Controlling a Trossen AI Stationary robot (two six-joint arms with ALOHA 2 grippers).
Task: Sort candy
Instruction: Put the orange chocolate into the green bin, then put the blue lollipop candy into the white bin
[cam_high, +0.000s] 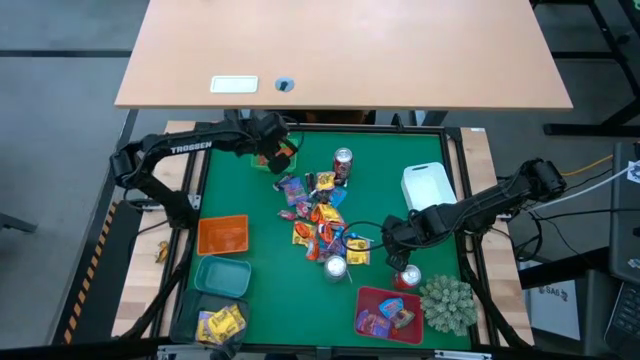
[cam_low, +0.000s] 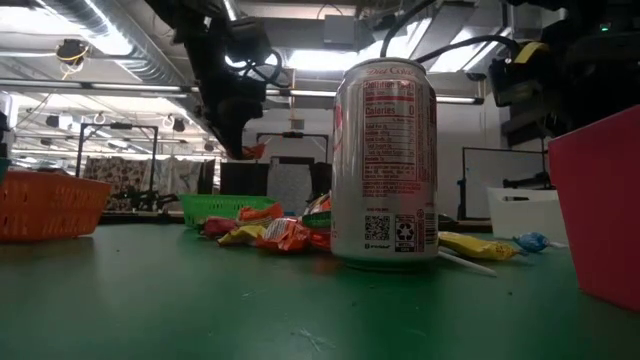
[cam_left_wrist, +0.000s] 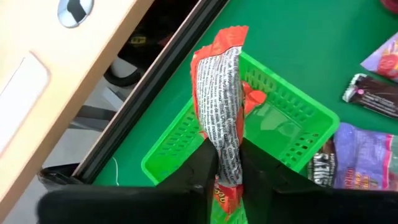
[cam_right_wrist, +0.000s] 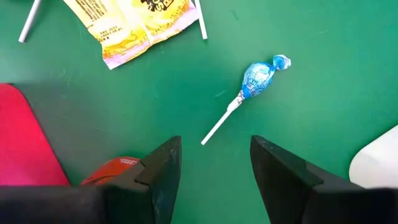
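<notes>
Covering the table, green mat; left gripper pinching orange-red packet, right gripper spread, ceiling lights behind.

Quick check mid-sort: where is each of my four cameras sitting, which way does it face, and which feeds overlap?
High: overhead, straight down; both arms, green mat.
Low: mat level, facing a drink can; left arm hangs behind.
Left wrist: above the green basket; left gripper pinches an orange-red packet.
Right wrist: down at a blue lollipop; right gripper open.
Shared: the basket also appears in the high view; the lollipop also in the low view.
</notes>
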